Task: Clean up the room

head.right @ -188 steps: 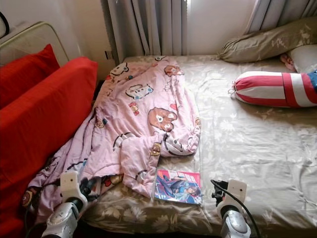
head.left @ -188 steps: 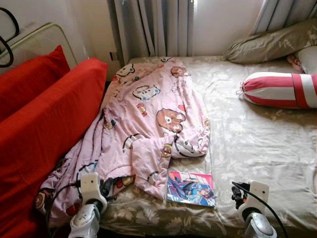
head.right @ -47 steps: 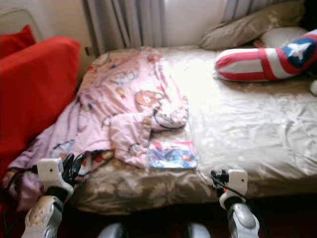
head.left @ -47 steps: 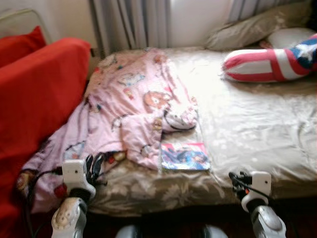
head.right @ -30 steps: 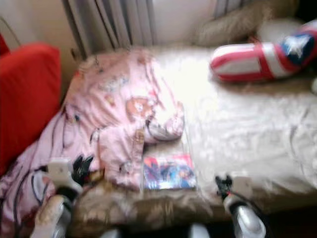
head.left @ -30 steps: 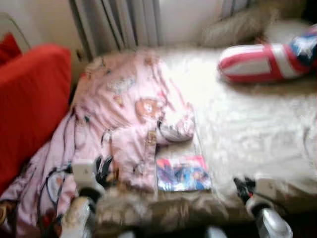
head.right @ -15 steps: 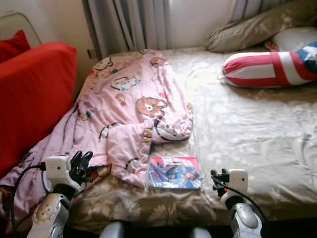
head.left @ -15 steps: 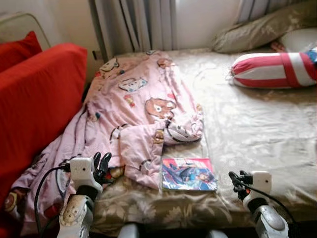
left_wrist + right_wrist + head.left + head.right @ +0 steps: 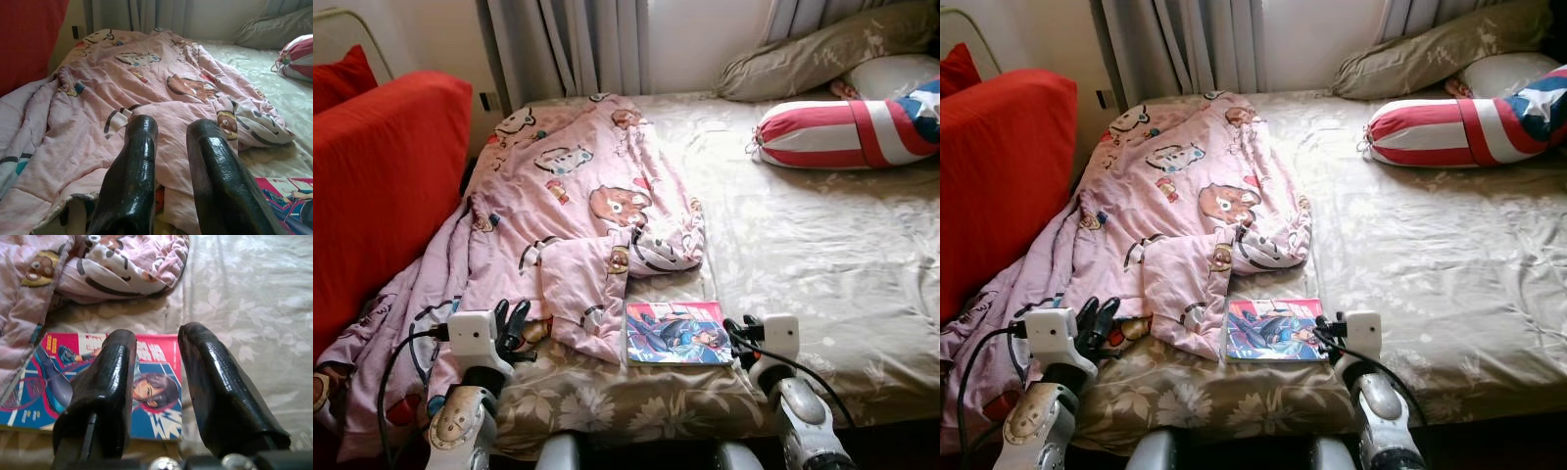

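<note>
Both sets of jaws stand apart and empty. Right gripper (image 9: 156,382) hovers at the near right corner of the comic book (image 9: 677,333), which lies flat on the bed (image 9: 822,255) close to its front edge, just beside the rumpled pink blanket (image 9: 568,206). Left gripper (image 9: 511,323) hangs over the blanket's lower fold. Risk, as a judgement: the thin book lies flush on soft sheet, so the fingers may slide over the cover, snag the sheet, or push it off the bed.

No legible text anywhere, the lettering on the comic book (image 9: 93,382) cover too blurred.
</note>
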Controlling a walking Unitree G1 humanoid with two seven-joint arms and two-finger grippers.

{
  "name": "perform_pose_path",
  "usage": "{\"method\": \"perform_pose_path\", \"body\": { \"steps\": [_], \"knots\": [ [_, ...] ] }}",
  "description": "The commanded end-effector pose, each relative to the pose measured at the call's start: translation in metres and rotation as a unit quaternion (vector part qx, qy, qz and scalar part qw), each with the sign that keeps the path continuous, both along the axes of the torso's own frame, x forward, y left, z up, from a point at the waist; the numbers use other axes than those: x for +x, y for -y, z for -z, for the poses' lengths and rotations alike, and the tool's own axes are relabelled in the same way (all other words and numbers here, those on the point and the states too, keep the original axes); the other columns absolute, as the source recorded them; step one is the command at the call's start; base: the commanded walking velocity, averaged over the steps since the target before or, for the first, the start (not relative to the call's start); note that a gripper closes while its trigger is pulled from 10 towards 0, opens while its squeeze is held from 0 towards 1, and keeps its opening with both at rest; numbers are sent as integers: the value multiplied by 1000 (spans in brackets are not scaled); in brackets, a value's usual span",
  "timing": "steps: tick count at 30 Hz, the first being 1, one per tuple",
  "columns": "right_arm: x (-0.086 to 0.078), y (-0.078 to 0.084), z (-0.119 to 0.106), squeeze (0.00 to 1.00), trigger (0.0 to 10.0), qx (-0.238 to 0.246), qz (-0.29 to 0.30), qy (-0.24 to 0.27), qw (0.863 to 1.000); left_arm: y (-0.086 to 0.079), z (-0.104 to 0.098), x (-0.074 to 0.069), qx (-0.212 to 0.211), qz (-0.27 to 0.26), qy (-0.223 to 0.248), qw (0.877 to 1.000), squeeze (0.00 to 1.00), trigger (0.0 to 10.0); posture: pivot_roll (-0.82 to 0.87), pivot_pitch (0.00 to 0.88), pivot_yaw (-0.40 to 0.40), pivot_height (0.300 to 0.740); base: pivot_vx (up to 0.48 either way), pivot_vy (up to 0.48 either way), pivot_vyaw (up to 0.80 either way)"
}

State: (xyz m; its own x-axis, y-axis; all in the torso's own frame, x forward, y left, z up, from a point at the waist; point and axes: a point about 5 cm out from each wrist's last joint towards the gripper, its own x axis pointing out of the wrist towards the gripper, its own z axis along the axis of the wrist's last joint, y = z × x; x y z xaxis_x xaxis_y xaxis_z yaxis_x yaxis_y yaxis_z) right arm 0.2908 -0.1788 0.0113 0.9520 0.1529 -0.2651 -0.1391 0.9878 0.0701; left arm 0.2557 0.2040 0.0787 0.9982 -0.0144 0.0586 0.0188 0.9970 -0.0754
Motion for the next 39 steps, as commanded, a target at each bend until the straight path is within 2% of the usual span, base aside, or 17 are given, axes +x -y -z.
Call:
{"method": "perform_pose_path", "body": {
  "steps": [1,5,13,17,18,19,20,25,36,37,38,39],
  "knots": [
    [2,-4,-1,0,10000,2,-2,1,1000,0,-3,1,2,2,2,1000,0,10000,78,0,-3,577,0,0,0],
    [3,-4,-3,0,10000,6,4,7,1000,1,-2,0,2,3,1,1000,0,10000,79,0,0,577,0,0,0],
    [-2,1,5,0,10000,6,34,-19,999,1,-1,-4,2,0,-3,1000,0,10000,85,0,2,577,0,0,0],
    [-3,6,8,0,10000,23,60,-33,997,1,1,-7,3,-1,-8,1000,0,10000,100,0,2,577,0,0,0],
    [-3,6,8,149,10000,28,62,-34,997,1,1,-8,3,-2,-8,1000,0,10000,102,1,2,577,0,0,0],
    [-3,6,9,149,10000,30,63,-35,997,1,1,-8,3,-2,-8,1000,0,10000,102,1,2,577,0,0,0],
    [-3,6,9,1000,10000,40,68,-40,996,0,0,-11,3,-3,-8,1000,0,10000,108,7,1,577,0,0,0],
    [0,1,11,1000,10000,57,77,-59,994,-5,1,-20,7,-13,-17,1000,0,10000,140,23,5,577,0,0,0],
    [10,-8,6,1000,10000,87,98,-78,988,-8,-7,-26,17,-12,-18,1000,0,10000,181,79,24,577,0,0,0],
    [11,-9,6,765,10000,92,102,-80,987,-8,-8,-26,18,-12,-19,1000,0,10000,185,85,24,577,0,0,0],
    [12,-10,6,165,10000,97,106,-85,986,-8,-9,-27,20,-12,-19,1000,0,10000,187,87,24,577,0,0,0],
    [12,-10,6,165,10000,97,106,-85,986,-8,-9,-27,20,-12,-19,1000,0,10000,187,87,24,577,0,0,0]
  ]
}}
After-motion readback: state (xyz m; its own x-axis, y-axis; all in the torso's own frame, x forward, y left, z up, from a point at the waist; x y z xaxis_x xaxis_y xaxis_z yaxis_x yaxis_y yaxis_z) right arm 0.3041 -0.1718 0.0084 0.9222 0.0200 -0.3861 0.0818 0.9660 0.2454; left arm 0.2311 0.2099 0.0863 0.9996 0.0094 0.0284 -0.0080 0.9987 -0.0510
